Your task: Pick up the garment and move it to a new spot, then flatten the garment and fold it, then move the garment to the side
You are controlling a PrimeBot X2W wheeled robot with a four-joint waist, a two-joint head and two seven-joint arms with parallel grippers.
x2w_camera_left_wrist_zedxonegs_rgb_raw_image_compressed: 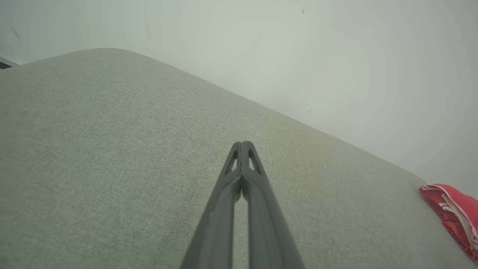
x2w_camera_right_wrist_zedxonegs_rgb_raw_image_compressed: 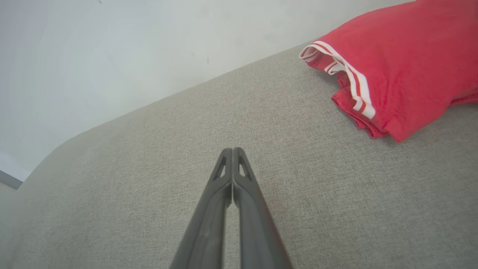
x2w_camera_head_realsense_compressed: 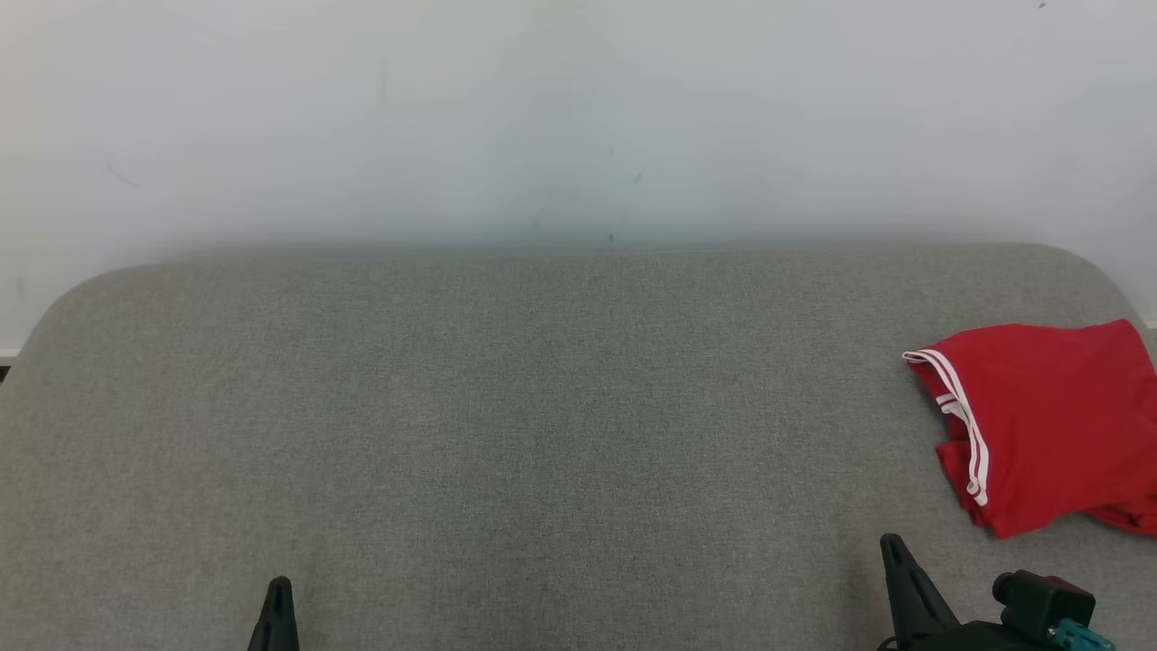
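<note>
while both jaws sit pinched shut and empty, the red garment waits far right.
it lies bunched ahead and right of my right jaws, near them, well apart from the left jaws; its white-striped edge runs near-to-far. i'd reach with the right arm. plain grey cloth-covered table, white wall behind.

The right gripper hangs above a grey cloth-covered table, its two dark fingers pressed together at the tips with nothing between them. A folded red garment with white-striped trim lies on the table at upper right, apart from the gripper, below a pale wall.
</note>
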